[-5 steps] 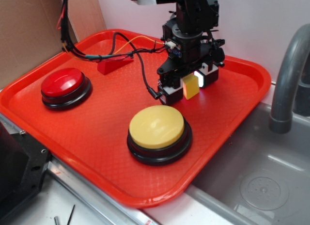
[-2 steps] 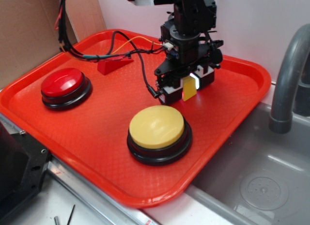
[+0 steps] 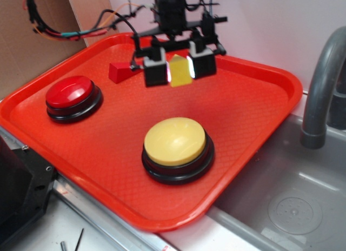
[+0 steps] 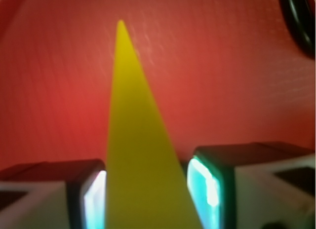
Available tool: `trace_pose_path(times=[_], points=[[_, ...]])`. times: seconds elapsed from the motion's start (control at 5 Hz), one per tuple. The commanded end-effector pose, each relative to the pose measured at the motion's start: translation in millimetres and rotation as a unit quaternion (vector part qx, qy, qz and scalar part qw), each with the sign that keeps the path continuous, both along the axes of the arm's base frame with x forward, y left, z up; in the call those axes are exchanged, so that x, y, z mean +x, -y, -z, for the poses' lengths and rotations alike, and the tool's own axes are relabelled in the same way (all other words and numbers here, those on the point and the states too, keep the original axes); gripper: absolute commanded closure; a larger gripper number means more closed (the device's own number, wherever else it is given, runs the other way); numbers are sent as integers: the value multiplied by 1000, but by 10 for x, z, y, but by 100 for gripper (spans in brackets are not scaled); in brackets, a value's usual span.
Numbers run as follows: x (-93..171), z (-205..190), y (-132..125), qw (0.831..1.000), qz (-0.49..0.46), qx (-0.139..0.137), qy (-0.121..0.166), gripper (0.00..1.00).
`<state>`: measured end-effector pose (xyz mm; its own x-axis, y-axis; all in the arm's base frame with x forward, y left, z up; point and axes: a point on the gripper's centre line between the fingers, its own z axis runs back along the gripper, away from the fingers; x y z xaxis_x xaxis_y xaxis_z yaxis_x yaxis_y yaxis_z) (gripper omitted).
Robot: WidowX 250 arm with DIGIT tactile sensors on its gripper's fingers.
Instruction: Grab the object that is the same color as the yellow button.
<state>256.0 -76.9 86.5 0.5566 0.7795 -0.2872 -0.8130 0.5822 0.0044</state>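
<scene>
The gripper (image 3: 179,70) pinches the yellow block (image 3: 180,71) between its fingers (image 3: 155,70), high over the red tray (image 3: 259,105), behind the yellow button (image 3: 174,141). It should squeeze tight and hold steady so nothing slips

No legible text or labels

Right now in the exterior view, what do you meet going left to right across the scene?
Red button → red wedge block → end effector holding the yellow wedge above the tray → grey faucet. The yellow button overlaps the end effector's span, so it is omitted.
</scene>
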Motion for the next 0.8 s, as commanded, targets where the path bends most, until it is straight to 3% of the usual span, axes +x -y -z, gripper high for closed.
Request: trace_pose_path(times=[0.0, 0.2, 0.4, 0.6], points=[[-117, -735, -433, 988, 133, -17, 70, 100], [-392, -1034, -612, 979, 134, -23, 152, 100], [-575, -1153, -787, 969, 138, -34, 200, 100], [-618, -1134, -823, 967, 142, -29, 207, 100]])
